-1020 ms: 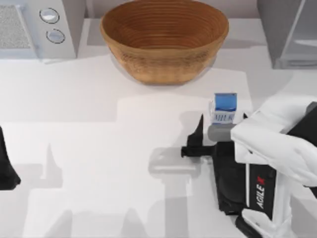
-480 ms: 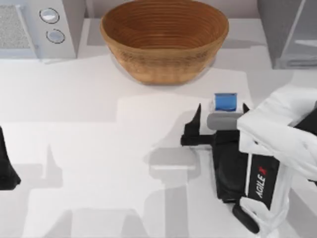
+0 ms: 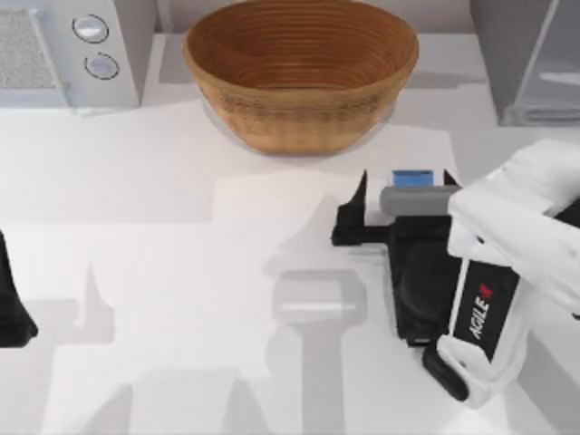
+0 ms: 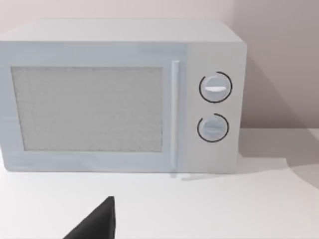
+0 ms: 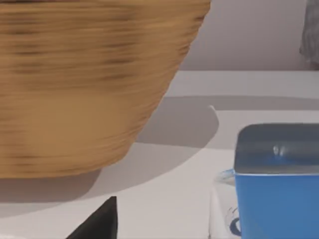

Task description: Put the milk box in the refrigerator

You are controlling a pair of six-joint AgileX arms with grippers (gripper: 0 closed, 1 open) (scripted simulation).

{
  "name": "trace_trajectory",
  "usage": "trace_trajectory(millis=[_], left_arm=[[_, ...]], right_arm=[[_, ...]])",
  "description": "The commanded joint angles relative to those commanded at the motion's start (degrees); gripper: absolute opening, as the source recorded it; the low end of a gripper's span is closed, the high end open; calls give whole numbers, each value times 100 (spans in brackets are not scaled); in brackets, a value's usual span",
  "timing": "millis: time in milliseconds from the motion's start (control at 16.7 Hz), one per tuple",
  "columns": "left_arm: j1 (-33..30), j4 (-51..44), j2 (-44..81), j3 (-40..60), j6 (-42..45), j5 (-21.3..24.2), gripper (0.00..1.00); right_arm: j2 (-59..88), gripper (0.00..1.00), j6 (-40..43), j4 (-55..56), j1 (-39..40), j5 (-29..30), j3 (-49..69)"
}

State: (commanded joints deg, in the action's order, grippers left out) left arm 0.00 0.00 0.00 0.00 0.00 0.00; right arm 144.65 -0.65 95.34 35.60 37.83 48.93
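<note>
Two arms show in the top view. Using the woven bowl at the back middle of the white tabletop as the landmark: the milk box stands in front of the bowl and toward the right, with just a strip of its blue top showing beyond the right arm's grey wrist part. The right pincer reaches toward the bowl with its fingers spread wide; one dark finger stands clear on the carton's left, the other tip peeks out on the carton's right, so the carton sits between them. Whether they touch it cannot be told. The refrigerator stands to the right of the bowl at the back corner, well apart from the carton. A white microwave with two round knobs stands to the bowl's left. The left arm is parked at the tabletop's left edge, far in front of the bowl.

From the left wrist, the microwave faces the camera, and a dark fingertip of the left pincer shows; its opening cannot be told.

From the right wrist, the bowl looms close, the carton near it, with one dark fingertip apart from the carton.
</note>
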Motion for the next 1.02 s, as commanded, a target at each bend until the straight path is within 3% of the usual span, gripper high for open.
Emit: trace_trajectory(millis=[180,960,1020], left_arm=[[0,0,0,0,0,0,100],[0,0,0,0,0,0,100],[0,0,0,0,0,0,100]], right_arm=[[0,100,0,0,0,0,0],[0,2,0,0,0,0,0],[0,0,0,0,0,0,0]])
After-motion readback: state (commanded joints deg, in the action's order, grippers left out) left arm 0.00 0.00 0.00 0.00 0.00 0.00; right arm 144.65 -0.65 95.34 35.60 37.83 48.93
